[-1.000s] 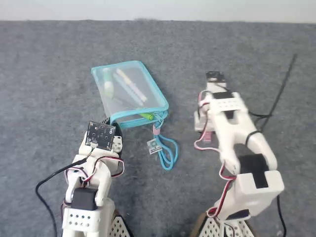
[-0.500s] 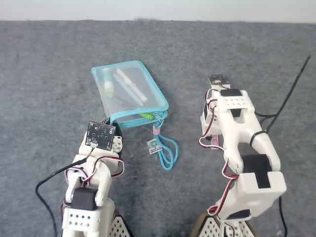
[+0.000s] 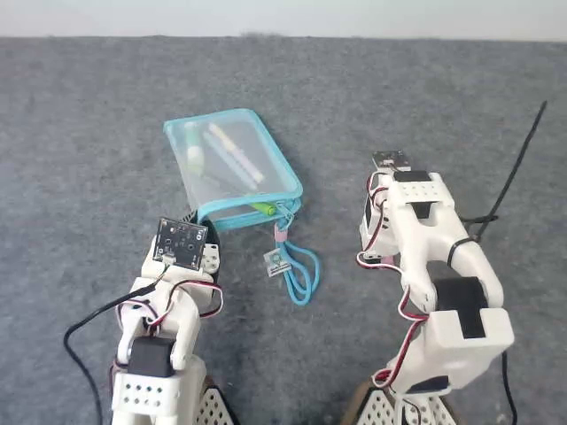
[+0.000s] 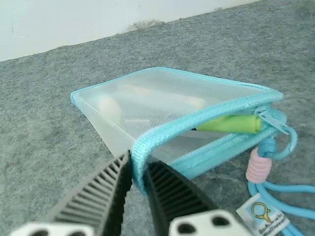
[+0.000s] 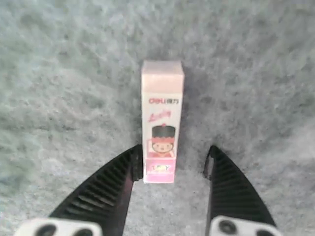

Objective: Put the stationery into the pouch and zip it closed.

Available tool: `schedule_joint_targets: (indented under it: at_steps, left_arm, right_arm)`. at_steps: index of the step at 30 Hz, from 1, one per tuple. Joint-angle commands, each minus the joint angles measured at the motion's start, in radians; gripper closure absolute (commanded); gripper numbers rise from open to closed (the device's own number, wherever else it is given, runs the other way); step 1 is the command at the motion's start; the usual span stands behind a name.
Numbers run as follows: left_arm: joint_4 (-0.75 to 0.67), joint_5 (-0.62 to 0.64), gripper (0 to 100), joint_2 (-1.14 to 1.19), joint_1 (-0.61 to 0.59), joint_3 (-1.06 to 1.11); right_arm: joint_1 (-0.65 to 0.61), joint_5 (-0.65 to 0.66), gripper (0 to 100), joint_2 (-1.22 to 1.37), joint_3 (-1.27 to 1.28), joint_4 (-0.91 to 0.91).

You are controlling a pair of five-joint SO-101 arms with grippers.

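Jaws on left gripper [image 4: 135, 169] are pinched on the pouch [image 4: 162, 108] rim, at the end of the mouth opposite the zip slider [image 4: 272, 119]. Right gripper [image 5: 172, 157] jaws are spread, straddling one end of the pink eraser [image 5: 162, 118]. One finger is just beside the eraser's edge, the other apart from it. Eraser lies flat on the grey mat [image 5: 59, 73], well apart from the pouch, off its slider corner.

Delta vs 1 s ago: right arm [image 3: 434, 257] has pulled back toward its base, slightly further from the pouch. Left arm [image 3: 168, 310], pouch [image 3: 232, 168] and contents unmoved.

Around: pouch lies flat, mouth gaping along the edge nearest the arms. Green marker [image 4: 229, 123] sits inside at the mouth, next to the slider. White pens [image 3: 235, 152] are deeper in. Blue cord [image 3: 301, 270] with pink bead [image 4: 258, 164] and tag [image 3: 276, 261] trails from the slider corner and lies between pouch and right arm.

Pose: left arm is folded low, wrist just behind the pouch's near corner. Right arm is stretched forward beside the pouch, wrist tipped down over the eraser.
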Motion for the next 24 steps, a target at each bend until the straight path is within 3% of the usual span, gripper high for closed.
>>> schedule_joint_targets:
  at_steps: [1, 9, 15, 20, 24]
  left_arm:
    - [-0.002, -0.002, 99, -0.014, 0.002, -0.007]
    - [-0.002, -0.002, 99, -0.014, 0.002, -0.007]
    - [-0.003, -0.002, 99, -0.014, 0.002, -0.007]
    - [-0.005, -0.002, 99, -0.015, 0.008, -0.007]
    - [-0.005, -0.002, 99, -0.015, 0.009, -0.007]
  right_arm:
    - [0.007, 0.011, 80.0, -0.019, 0.0, 0.005]
    - [0.008, 0.011, 98.8, -0.019, 0.0, -0.015]
    - [0.038, 0.018, 99.1, -0.05, -0.008, 0.007]
    - [0.111, 0.081, 99.1, -0.251, 0.011, 0.048]
    - [0.038, 0.147, 99.1, -0.458, 0.092, 0.054]
